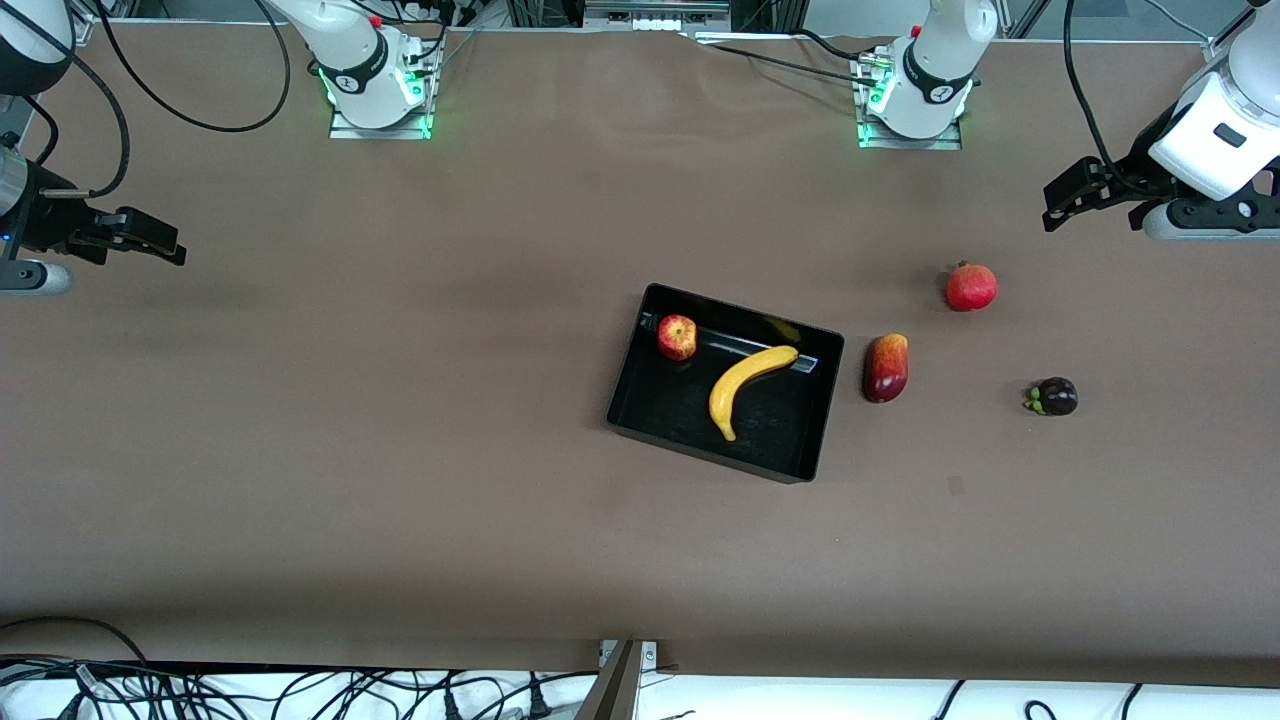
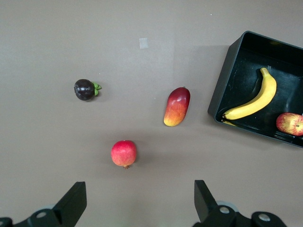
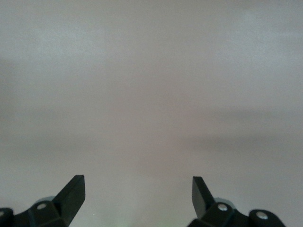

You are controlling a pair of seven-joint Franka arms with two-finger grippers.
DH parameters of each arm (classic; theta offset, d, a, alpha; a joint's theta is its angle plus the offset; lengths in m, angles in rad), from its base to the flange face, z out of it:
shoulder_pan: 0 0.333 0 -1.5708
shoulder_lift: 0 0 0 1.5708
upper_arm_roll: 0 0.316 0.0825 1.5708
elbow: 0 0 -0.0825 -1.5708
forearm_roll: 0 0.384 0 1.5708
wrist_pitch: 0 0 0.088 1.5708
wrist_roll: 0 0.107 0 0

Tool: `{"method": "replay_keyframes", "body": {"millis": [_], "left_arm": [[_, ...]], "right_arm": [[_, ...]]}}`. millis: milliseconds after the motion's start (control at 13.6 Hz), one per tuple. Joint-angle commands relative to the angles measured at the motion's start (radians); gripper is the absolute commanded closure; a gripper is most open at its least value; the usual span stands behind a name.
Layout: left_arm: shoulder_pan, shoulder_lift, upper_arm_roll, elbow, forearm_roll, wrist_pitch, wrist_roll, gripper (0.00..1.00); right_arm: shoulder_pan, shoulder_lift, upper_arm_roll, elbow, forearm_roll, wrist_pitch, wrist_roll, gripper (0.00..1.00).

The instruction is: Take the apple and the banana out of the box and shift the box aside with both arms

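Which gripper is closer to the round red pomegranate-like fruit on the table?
Left. The left gripper hangs open at its own end of the table, near the round red fruit. The right gripper waits open at the right arm's end, with the black plastic bin between.

the tabletop [image 1: 400, 450] is lit evenly from overhead, and only soft, short shadows are thrown beside the fruit. a darker band is seen along its edge nearest the front camera. green glow is cast by the lights at both arm bases. streaks of glare are caught on the glossy black box [image 1: 640, 400], where the banana [image 1: 745, 385] is faintly mirrored. the right wrist view is washed out and hazy, with pale blurred bands across bare surface. the left wrist view is crisp.
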Motion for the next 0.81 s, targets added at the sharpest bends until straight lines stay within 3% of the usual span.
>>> {"method": "replay_keyframes", "body": {"millis": [0, 442, 736], "left_arm": [[0.0, -0.002, -0.005, -0.002, -0.002, -0.004, 0.005, 0.0], [-0.032, 0.041, -0.051, 0.003, -0.002, 0.003, -0.022, 0.0], [-0.173, 0.146, -0.115, -0.013, -0.017, 0.101, -0.227, 0.0]], "right_arm": [[0.007, 0.008, -0.006, 0.019, -0.004, -0.02, 0.007, 0.0], [0.007, 0.008, -0.006, 0.021, -0.004, -0.018, 0.007, 0.0], [0.007, 0.008, -0.006, 0.021, -0.004, -0.018, 0.007, 0.0]]}}
